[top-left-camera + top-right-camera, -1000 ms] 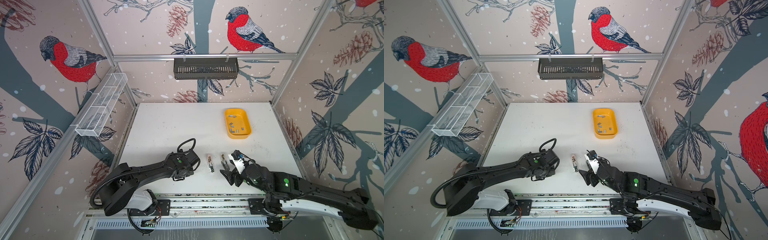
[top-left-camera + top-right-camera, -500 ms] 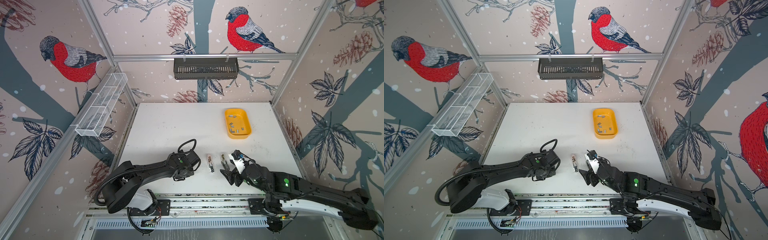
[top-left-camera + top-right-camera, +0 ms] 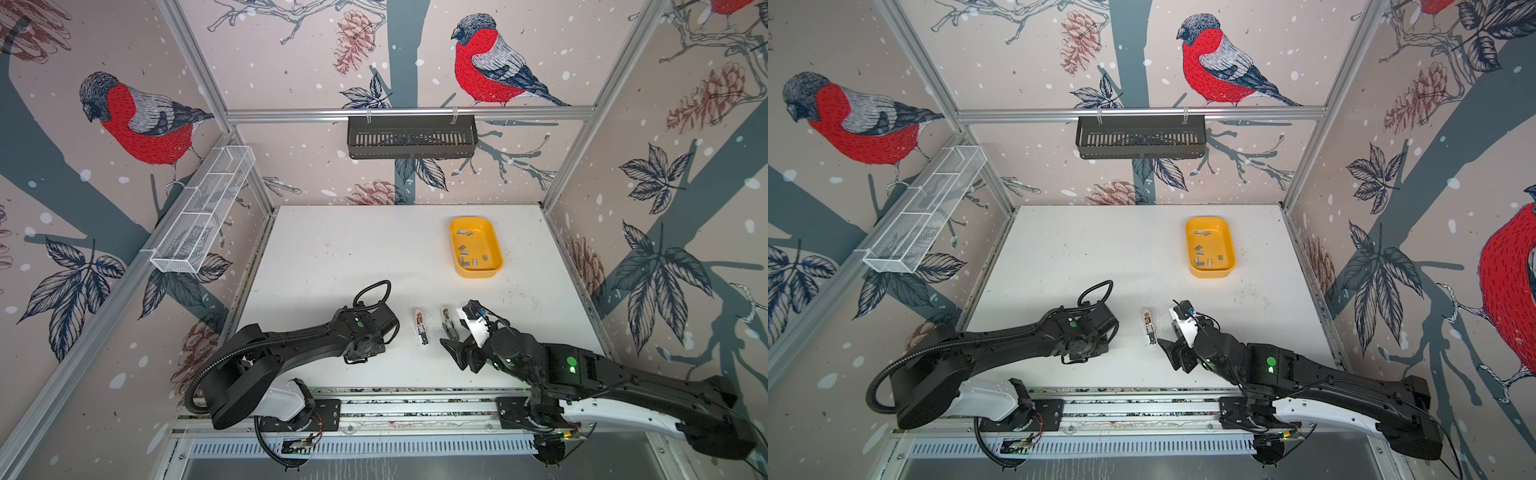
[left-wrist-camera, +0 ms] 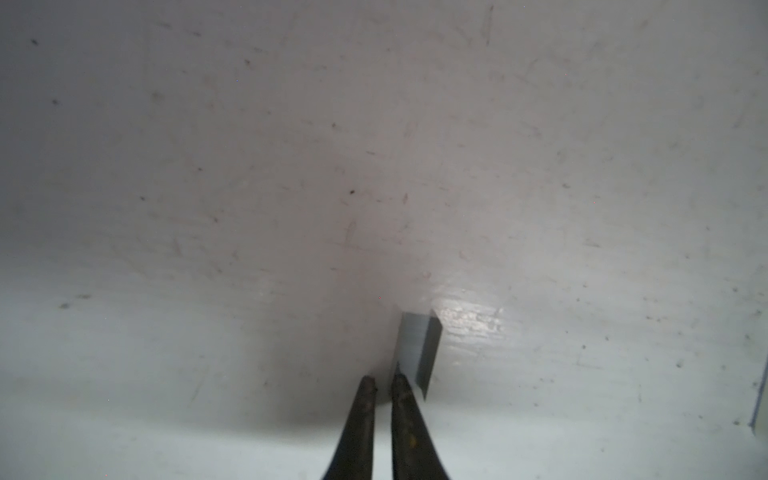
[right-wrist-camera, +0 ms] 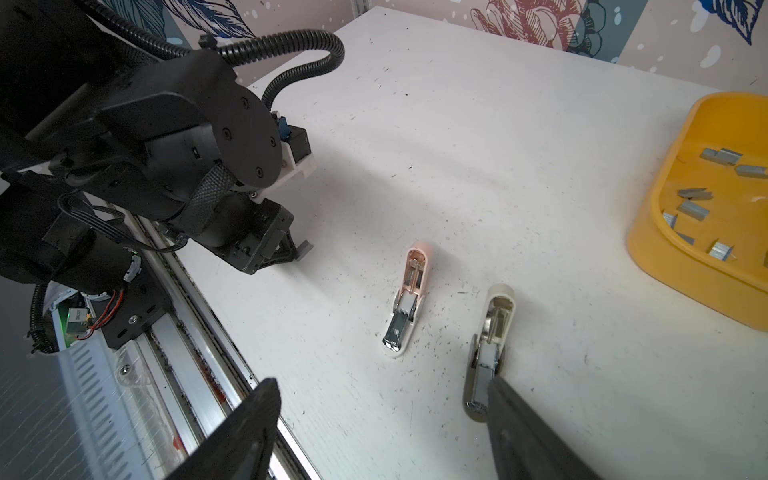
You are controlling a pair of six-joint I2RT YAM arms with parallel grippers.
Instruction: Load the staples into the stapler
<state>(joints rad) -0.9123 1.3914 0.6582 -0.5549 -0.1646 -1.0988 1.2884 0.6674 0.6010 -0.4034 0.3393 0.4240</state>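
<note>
Top views both show an aluminium rail (image 3: 415, 409) along the near edge, carrying the two arm bases. Beyond it spreads a white tabletop (image 3: 353, 257), scuffed and peppered with dark flecks. Near the front, a pink mini stapler (image 3: 420, 324) lies between the two arms. Well beyond it, toward the back right, a yellow tray (image 3: 478, 272) holds the loose staples (image 3: 463, 249), scattered about its floor. Aluminium posts frame three walls papered with bullfinches, pine cones and leaves. A white wire mesh basket (image 3: 203, 216) hangs on the left wall and a black slotted basket (image 3: 411, 137) on the back rail.

In a top view a cream mini stapler (image 3: 448, 322) lies just right of the pink one. In a top view the right arm's white wrist housing (image 3: 1183, 328) covers that spot.

The right wrist view shows both staplers opened flat, metal magazines bared, side by side and apart. The right end effector (image 5: 380, 388) stands wide apart with nothing between its jaws. One finger (image 5: 532, 436) crosses the cream stapler's near end; contact cannot be judged.

Both top views hide the left end effector (image 4: 382, 380) under its arm. The left wrist view shows its dark tips pinched nearly together low over the glossy surface. A grey staple strip (image 4: 415, 349) sits against one tip and juts past it.
</note>
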